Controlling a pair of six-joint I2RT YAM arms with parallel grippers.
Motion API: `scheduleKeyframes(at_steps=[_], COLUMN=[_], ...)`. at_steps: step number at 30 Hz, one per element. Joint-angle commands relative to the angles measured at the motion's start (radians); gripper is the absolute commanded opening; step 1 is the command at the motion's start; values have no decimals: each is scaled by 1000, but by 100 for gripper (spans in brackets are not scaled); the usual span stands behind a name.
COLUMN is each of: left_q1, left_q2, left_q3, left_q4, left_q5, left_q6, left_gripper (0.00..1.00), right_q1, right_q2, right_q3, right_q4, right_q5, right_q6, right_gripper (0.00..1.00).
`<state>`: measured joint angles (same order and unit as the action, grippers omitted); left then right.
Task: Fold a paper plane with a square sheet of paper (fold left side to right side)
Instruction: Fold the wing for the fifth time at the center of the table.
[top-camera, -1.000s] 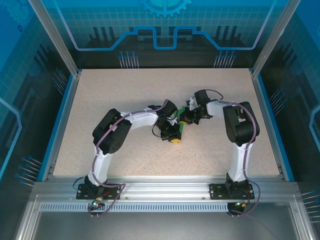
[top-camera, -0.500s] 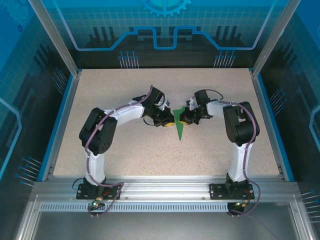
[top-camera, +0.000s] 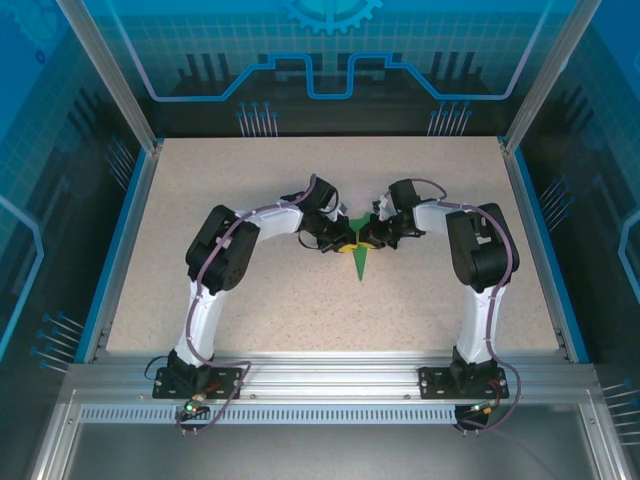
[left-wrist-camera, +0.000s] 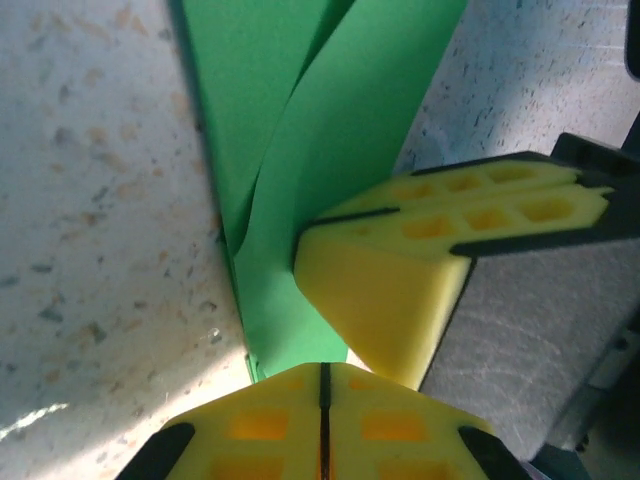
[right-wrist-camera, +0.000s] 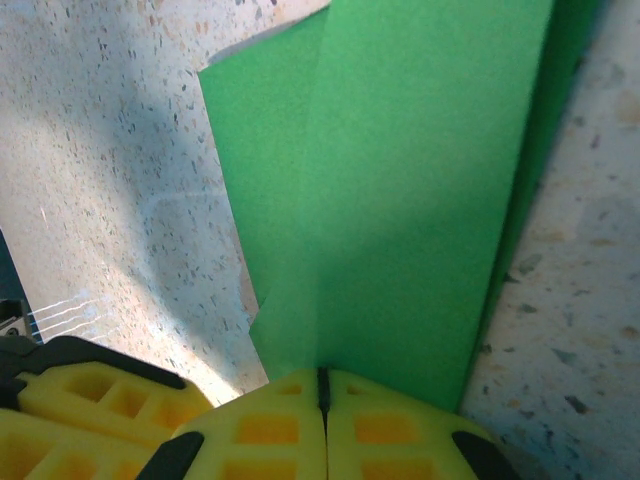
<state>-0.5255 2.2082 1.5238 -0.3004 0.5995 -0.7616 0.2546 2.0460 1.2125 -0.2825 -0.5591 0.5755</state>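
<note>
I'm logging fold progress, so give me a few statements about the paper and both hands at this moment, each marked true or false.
1. The green paper is folded into a narrow wedge. True.
2. The left hand stands wide open. False: its fingers are shut.
3. The right hand is shut. True.
4. The paper lies in the far left corner of the table. False: it lies mid-table, with both hands meeting at its far end.

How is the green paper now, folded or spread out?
Folded. The green paper is a narrow pointed wedge on the table, and both wrist views show overlapping layers.
</note>
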Motion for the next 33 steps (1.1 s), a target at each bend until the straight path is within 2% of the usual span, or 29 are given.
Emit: scheduleKeyframes(at_steps=[1, 14, 24, 33], left_q1=[-2, -14, -20, -22], left_q2=[28, 103, 114, 138], left_q3=[51, 68, 56, 52], left_q4=[-2, -41, -42, -106], left_q5=[30, 6, -12, -82], left_q6=[-6, -18, -34, -47], left_gripper=[9, 9, 5, 3], right_q1=[-3, -3, -3, -36], right_q2=[29, 11, 20, -70], right_q3=[-24, -22, -20, -26], right_q4=[-60, -38, -36, 74], right_q5=[71, 54, 50, -33], right_q6=[-9, 1, 8, 51], right_gripper=[6, 6, 6, 12])
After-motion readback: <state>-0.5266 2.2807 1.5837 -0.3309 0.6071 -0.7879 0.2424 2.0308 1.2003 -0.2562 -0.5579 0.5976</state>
